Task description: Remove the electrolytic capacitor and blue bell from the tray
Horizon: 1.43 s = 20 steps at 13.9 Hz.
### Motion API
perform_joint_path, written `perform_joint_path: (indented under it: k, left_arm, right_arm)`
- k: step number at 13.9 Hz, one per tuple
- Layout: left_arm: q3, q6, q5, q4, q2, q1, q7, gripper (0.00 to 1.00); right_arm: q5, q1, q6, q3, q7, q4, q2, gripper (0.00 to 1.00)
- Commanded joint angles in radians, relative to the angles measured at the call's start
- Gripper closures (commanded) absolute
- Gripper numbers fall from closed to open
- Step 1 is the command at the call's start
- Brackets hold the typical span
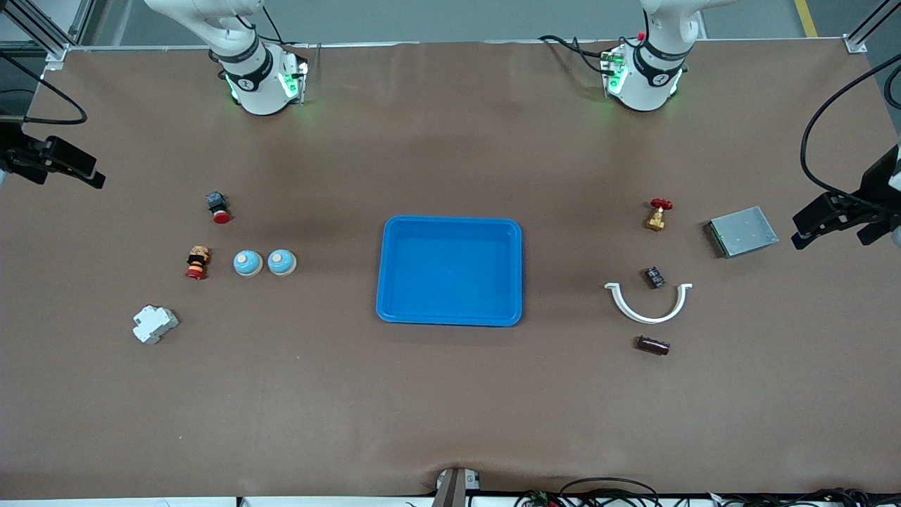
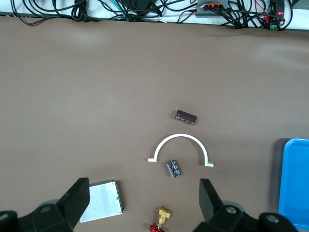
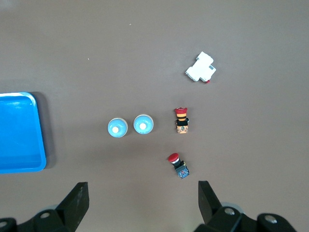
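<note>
Bright blue shallow plastic tray [image 1: 450,270] holds nothing; dark cylindrical capacitor [image 1: 653,345] under left gripper [image 2: 144,198], two blue bells [image 1: 265,263] under right gripper [image 3: 142,200]; both spread wide, holding nothing.

Tray [image 3: 19,133] cut off in both wrist views, perhaps half hidden

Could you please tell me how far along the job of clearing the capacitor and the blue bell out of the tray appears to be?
It looks done: the blue tray holds nothing. Two blue bells sit on the table toward the right arm's end, and a dark capacitor lies toward the left arm's end. Nothing is in hand: the left claw and right claw are both open and empty. Nothing visible remains to remove.
</note>
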Motion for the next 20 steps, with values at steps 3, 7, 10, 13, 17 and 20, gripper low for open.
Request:
perform_joint_path:
  k: [3,7,10,13,17,20]
  left_arm:
    - [-0.003,-0.022,-0.045,0.022,0.019,0.037,0.023,0.0]
    - [0.025,-0.022,-0.051,0.022,0.028,-0.023,0.014,0.0]
    - [0.176,-0.022,-0.052,0.021,0.03,-0.168,0.016,0.0]
    - [0.246,-0.022,-0.054,0.022,0.027,-0.225,0.019,0.0]
    - [0.244,-0.022,-0.055,0.022,0.028,-0.221,0.017,0.0]
    - [0.246,-0.022,-0.055,0.021,0.03,-0.218,0.017,0.0]
  right_arm:
    - [0.021,-0.012,-0.015,0.009,0.015,-0.011,-0.023,0.0]
    - [0.021,-0.008,-0.017,0.013,0.015,-0.011,-0.023,0.0]
    - [0.021,-0.008,-0.037,0.015,0.015,-0.011,-0.025,0.0]
    - [0.021,-0.007,-0.055,0.016,0.015,-0.011,-0.032,0.0]
    - [0.021,-0.005,-0.057,0.018,0.015,-0.011,-0.031,0.0]
    - [0.021,-0.005,-0.057,0.018,0.015,-0.011,-0.031,0.0]
